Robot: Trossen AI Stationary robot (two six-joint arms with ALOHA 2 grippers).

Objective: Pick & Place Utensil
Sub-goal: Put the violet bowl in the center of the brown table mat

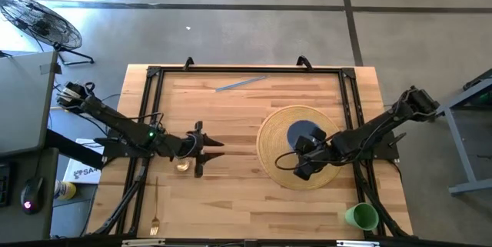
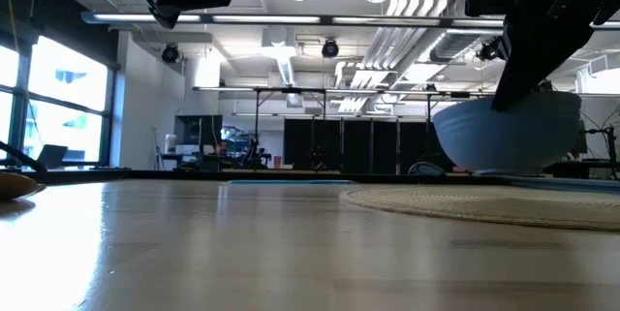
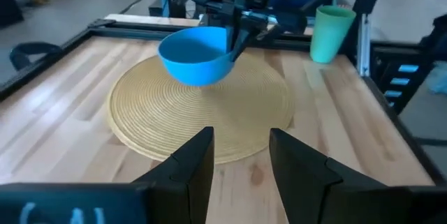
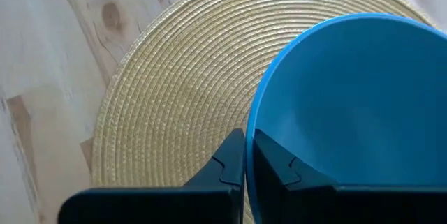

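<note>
On the right half of the butcher-block wooden table [image 1: 238, 116], a round woven straw placemat [image 1: 273, 151] lay flat, coiled in tight concentric rings, pale yellow. Above it hung a smooth blue bowl [image 1: 306, 134], matte plastic look, round with a thin rim. The right gripper [image 1: 307, 157] was pinching that rim at the bowl's near side; in the right wrist view one dark finger sat outside the wall and one inside, almost closed on the thin edge [image 4: 246, 158]. From the low view the bowl [image 2: 509, 135] looked slightly raised or tipped over the mat, not touching it.

The left gripper [image 1: 209, 149] hovered left of the mat over bare wood, its two dark blunt fingers [image 3: 192, 168] spread apart, holding nothing.

Task's thing: a gold fork [image 1: 155, 208], thin metal, long straight handle, tines toward the near table edge, lay flat at the near left of the table, well apart from both grippers. A small gold, shiny rounded piece [image 1: 183, 166] lay just near the left gripper; shape too small to tell.

A light-green plastic cup [image 1: 361, 216] sat at the near right corner. A thin blue-grey stick [image 1: 240, 84] lay slanted near the far edge. Black metal frame [image 1: 154, 74] bordered the table.
</note>
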